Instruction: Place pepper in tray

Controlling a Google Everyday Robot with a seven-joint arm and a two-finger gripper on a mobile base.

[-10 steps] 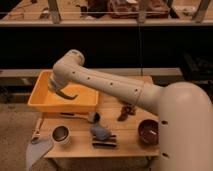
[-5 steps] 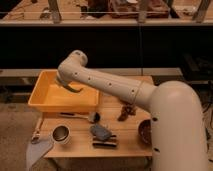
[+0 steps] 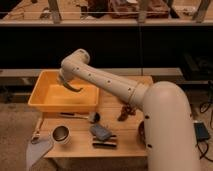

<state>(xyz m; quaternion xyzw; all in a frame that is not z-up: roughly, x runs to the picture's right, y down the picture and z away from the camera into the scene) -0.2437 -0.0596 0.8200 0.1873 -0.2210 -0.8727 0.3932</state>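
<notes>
The yellow-orange tray (image 3: 45, 102) stands at the back left of the wooden table. My gripper (image 3: 71, 86) hangs at the end of the white arm (image 3: 107, 82), just above the tray's inside, near its right half. A thin, dark, curved shape shows under the arm's end. I cannot tell whether that shape is the pepper or part of the gripper. No pepper shows anywhere else on the table or on the tray floor.
In front of the tray stand a metal cup (image 3: 61, 134) and a pale cloth (image 3: 37, 151). A thin utensil (image 3: 80, 116), a grey-blue sponge (image 3: 100, 131) and a small brown object (image 3: 126, 113) lie nearby. The arm's bulky base (image 3: 167, 130) covers the table's right side.
The gripper has moved a little down and to the right over the tray. The arm's base now hides the dark-red bowl that showed at the right earlier.
</notes>
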